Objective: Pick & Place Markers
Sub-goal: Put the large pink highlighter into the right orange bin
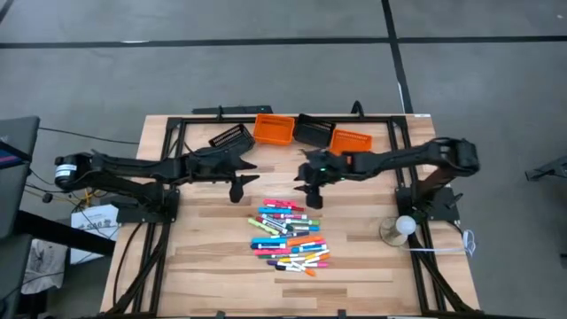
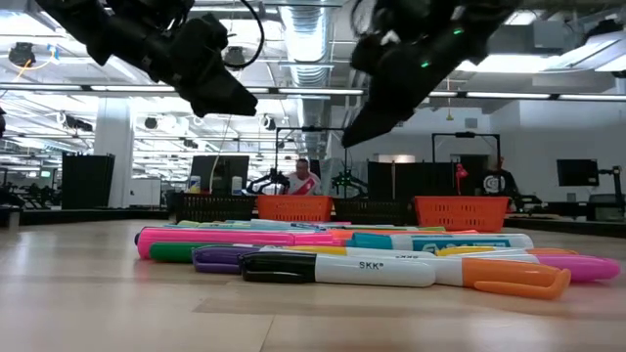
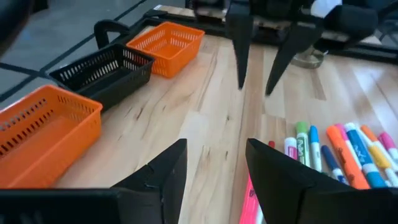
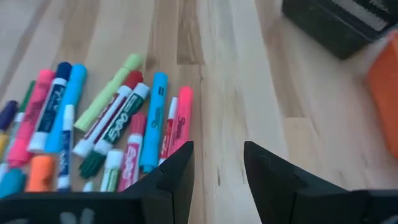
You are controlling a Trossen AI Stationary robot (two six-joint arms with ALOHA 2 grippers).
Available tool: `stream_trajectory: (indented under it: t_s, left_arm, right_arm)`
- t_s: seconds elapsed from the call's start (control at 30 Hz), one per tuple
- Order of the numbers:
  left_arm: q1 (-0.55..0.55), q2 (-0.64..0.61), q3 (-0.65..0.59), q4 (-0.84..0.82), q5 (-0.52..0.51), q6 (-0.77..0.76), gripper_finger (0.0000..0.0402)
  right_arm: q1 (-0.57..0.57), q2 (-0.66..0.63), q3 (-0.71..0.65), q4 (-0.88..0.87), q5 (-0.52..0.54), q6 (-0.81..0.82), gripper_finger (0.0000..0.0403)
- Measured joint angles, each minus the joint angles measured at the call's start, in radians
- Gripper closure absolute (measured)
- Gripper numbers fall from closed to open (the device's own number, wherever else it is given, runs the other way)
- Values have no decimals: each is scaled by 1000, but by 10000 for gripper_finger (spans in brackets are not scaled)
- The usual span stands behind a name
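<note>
High view – both sets of jaws sitting apart and gripping nothing, left gripper (image 1: 237, 191) and right gripper (image 1: 312, 196) hovering just behind the markers (image 1: 290, 236), the pile lying mid-table, bins (image 1: 274, 129) lining the far edge.

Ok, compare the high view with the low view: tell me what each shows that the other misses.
Only the high view shows the whole light wooden table, both dark arms full length, and a white round lamp-like object near the right arm's base.

Only the low view shows the room behind, a seated person, and "SKK" lettering on a black-capped white marker.

Both show the pile of coloured markers, orange mesh bins, and both open grippers hovering above the table.
</note>
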Motion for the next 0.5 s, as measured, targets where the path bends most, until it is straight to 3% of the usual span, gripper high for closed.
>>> stream_trajectory:
  t_s: [0.27, 0.5]
  left_arm:
    - [0, -15, 1, 2, 0, 29, 236]
    - [0, -16, 1, -2, 0, 18, 236]
  right_arm:
    - [32, 199, 126, 4, -2, -34, 273]
    - [52, 301, 156, 0, -1, -37, 273]
